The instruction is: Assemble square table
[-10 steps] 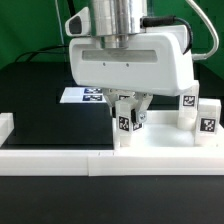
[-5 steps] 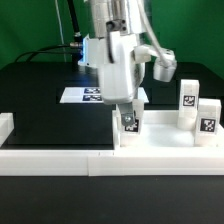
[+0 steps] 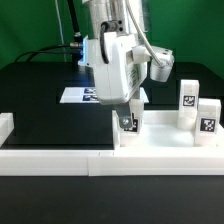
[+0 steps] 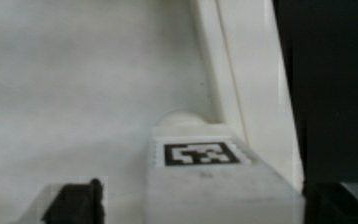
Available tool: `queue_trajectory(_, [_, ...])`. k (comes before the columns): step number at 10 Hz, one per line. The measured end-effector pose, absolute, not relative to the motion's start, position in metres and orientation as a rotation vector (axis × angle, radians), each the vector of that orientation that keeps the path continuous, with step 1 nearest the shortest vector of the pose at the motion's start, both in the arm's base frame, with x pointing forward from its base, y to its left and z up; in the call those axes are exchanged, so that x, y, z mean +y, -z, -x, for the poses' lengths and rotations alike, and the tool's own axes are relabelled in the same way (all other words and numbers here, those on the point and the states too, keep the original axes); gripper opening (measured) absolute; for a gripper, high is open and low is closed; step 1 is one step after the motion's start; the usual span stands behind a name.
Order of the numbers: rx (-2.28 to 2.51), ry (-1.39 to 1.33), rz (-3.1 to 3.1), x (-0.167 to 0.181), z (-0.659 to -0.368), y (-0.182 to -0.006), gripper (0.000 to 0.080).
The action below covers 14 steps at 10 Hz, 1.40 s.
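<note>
The white square slab [image 3: 165,138] lies at the exterior view's right, against the border wall. One white leg [image 3: 127,124] with a tag stands upright at its near-left corner. My gripper [image 3: 128,116] comes down over this leg, one finger on each side. In the wrist view the leg [image 4: 202,155] lies between my dark fingertips [image 4: 76,200]. A narrow gap shows beside one finger, and the other finger is at the leg's edge. The gripper [image 4: 211,192] looks open around the leg. The slab's top [image 4: 87,90] fills the left part of that view. Two more legs [image 3: 188,98] [image 3: 207,120] stand at the right.
The long low white border wall [image 3: 60,160] runs along the front, with a short end piece [image 3: 5,128] at the left. The marker board [image 3: 82,96] lies flat on the black table behind my arm. Cables hang behind the arm.
My wrist has turned less than a quarter turn over the leg: a second ago its broad face showed, now its narrow side. The leg stays at the same corner.
</note>
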<state>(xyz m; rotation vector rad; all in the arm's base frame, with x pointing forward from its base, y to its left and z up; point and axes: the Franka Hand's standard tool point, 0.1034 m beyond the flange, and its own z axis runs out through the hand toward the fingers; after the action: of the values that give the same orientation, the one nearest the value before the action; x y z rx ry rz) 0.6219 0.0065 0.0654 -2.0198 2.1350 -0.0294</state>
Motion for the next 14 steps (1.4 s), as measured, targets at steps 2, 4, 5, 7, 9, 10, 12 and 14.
queue_trajectory(2, [1.897, 0.055, 2.245, 0.0068, -0.6225, -0.0664, 0.064])
queue_trajectory(4, [1.732, 0.077, 2.383, 0.0061, -0.6222, -0.0659, 0.0648])
queue_trajectory(5, [1.66, 0.085, 2.436, 0.0058, -0.6222, -0.0658, 0.0648])
queue_trajectory(7, [1.249, 0.13, 2.698, 0.0026, -0.6223, -0.0668, 0.0649])
queue_trajectory(9, [0.741, 0.12, 2.888, 0.0019, -0.6216, -0.0675, 0.0649])
queue_trajectory(10, [0.669, 0.122, 2.909, 0.0025, -0.6215, -0.0675, 0.0649])
queue_trajectory(12, [0.719, 0.118, 2.896, 0.0016, -0.6215, -0.0672, 0.0612])
queue_trajectory(14, [0.895, 0.103, 2.841, 0.0018, -0.6214, -0.067, 0.0475])
